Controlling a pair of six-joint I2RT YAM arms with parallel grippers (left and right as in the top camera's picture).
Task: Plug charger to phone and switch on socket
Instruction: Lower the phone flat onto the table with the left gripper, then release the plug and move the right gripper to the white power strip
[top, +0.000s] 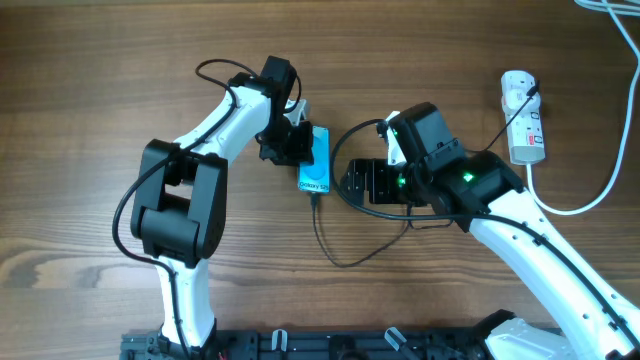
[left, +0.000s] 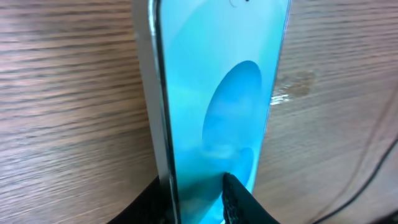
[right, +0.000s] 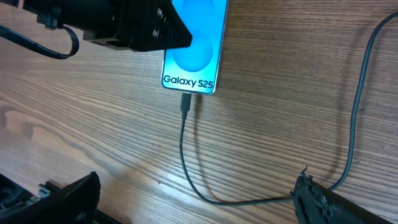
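Closest to my bases, a black rail (top: 350, 345) runs along the near edge of the table (top: 80, 80). The tabletop is brown wood with a long, streaky grain, and it fills all three views. Just past the rail the charger (top: 335, 258) lies in a loose curve on the bare wood, then climbs to the near short edge of the phone (top: 315, 162).

My right gripper (top: 365, 185) hangs high over the table just right of the phone, spread wide with nothing in it. In its wrist view my two fingers (right: 68, 199) sit in opposite lower corners. The thin cable passes just beside the right-hand one without being held. The plug tip (right: 185, 102) meets the phone's edge under the white "Galaxy S25" band; I cannot tell how deeply it is seated.

The phone lies on the wood between my two grippers, cyan screen up. My left gripper (top: 288, 145) is closed in on its left side. In the left wrist view one finger (left: 239, 199) rests on the screen and the other sits against the silver side edge.

Farthest off, at the back right, the socket (top: 525, 120) lies lengthwise on the table, well apart from the phone. Its thick white cord (top: 575, 211) loops out and runs off at the top right corner.
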